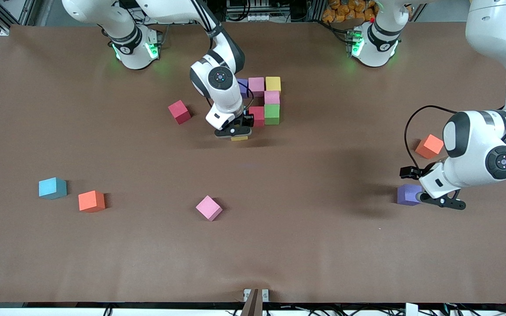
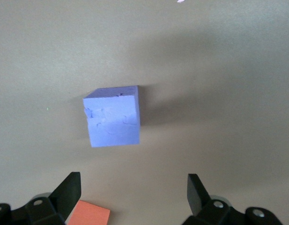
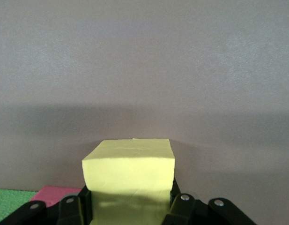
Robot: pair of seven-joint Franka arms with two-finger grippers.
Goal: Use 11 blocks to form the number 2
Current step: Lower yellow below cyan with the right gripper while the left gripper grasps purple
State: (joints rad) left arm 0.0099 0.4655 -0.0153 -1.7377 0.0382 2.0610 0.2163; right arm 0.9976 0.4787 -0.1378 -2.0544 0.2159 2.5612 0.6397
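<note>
My right gripper (image 1: 235,133) is shut on a yellow block (image 1: 239,138) (image 3: 130,173), held low over the table right beside a cluster of blocks: purple (image 1: 243,87), pink (image 1: 256,85), yellow (image 1: 273,83), pink (image 1: 272,97), green (image 1: 272,114) and red (image 1: 257,115). The right wrist view catches the green (image 3: 8,202) and red (image 3: 57,193) ones at its edge. My left gripper (image 1: 425,197) (image 2: 133,192) hangs open beside a purple block (image 1: 409,194) (image 2: 114,117), which lies ahead of its fingertips, not between them.
Loose blocks lie on the brown table: red (image 1: 179,111) beside the cluster, light blue (image 1: 52,188) and orange (image 1: 91,201) toward the right arm's end, pink (image 1: 209,207) nearer the camera, and orange (image 1: 429,146) (image 2: 89,215) close to my left gripper.
</note>
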